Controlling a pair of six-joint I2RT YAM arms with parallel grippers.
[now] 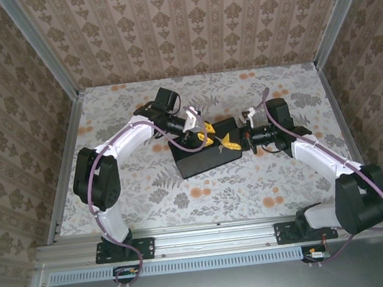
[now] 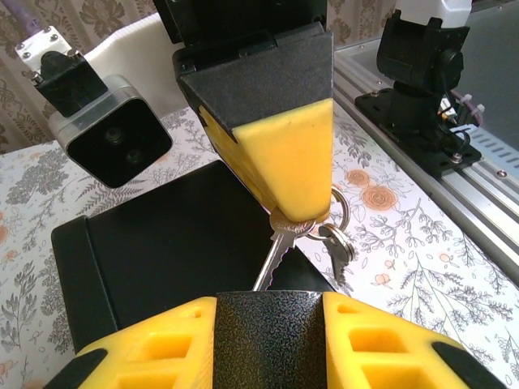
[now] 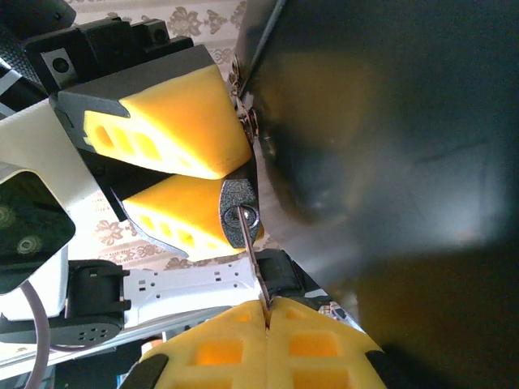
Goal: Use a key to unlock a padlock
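Clamping padlock [image 2: 270, 334] in L gripper [image 1: 206, 137], presenting keyway twd 3 o'clock for straight entry; pinching key [image 2: 274, 258] bow tight in R gripper [image 3: 268, 322], aiming blade 9 o'clock at lock.

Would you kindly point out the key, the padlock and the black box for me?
key [image 2: 272, 261]: left wrist view, its blade.
padlock [image 2: 268, 340]: left wrist view, textured body.
black box [image 2: 162, 251]: left wrist view, flat top.

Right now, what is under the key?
The black box lies below the key. The key's tip is covered, inside the padlock held by the left pincer.
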